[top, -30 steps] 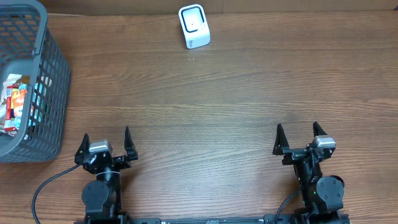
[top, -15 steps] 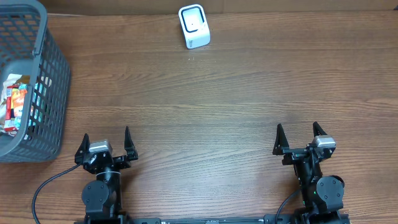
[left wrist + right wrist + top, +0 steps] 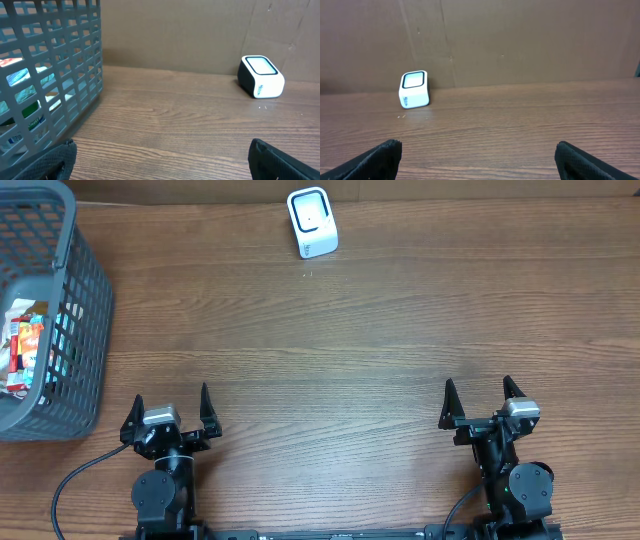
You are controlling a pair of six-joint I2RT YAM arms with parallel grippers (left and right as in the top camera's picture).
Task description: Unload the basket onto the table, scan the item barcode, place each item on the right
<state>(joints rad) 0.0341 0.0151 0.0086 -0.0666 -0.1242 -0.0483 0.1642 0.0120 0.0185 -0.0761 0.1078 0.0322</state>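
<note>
White rounded plastic scanner (image 3: 312,222) far centre on wood-grain table (image 3: 350,350). Grey plastic lattice basket (image 3: 90,310) far left, holding glossy packets (image 3: 25,345). Black left gripper (image 3: 170,405) and right gripper (image 3: 478,395) near edge, both spread wide.

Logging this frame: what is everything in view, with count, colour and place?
table: 1, brown wood, under everything
basket: 1, grey mesh, far left of the table
packaged items: several, red, orange, white and teal, inside the basket; exact count unclear
scanner: 1, white with dark face, far edge near the centre
cardboard wall: 1, brown, behind the table
cable: 1, black, by the left arm's base
left end effector: 1, black, near edge, open, empty
right end effector: 1, black, near edge, open, empty
</note>
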